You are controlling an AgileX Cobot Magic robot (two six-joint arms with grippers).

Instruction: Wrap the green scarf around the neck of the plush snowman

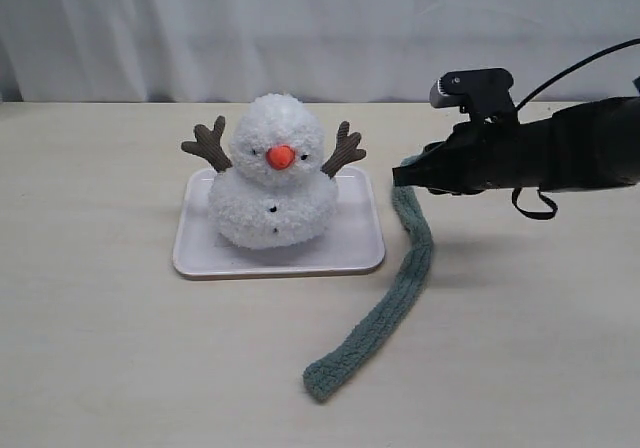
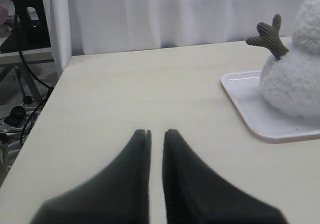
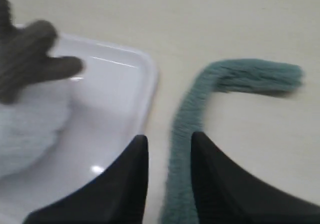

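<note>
The plush snowman [image 1: 275, 203] sits upright on a white tray [image 1: 355, 253], its neck [image 1: 245, 175] bare. The green scarf [image 1: 400, 288] lies on the table to the right of the tray, running from beside the tray's far right corner toward the front. My right gripper [image 1: 400, 176] hovers over the scarf's far part. In the right wrist view it [image 3: 167, 139] is open, with the scarf [image 3: 185, 114] running between the fingers, beside the tray [image 3: 125, 79] and the snowman [image 3: 25, 119]. My left gripper [image 2: 156, 131] is slightly open and empty over bare table, left of the snowman [image 2: 295, 74].
The pale wooden table ends at a white curtain at the back. In the left wrist view, the table's left edge [image 2: 47, 109] drops off to cables and equipment on the floor. The tray's raised rim [image 2: 245, 94] stands between my left gripper and the snowman.
</note>
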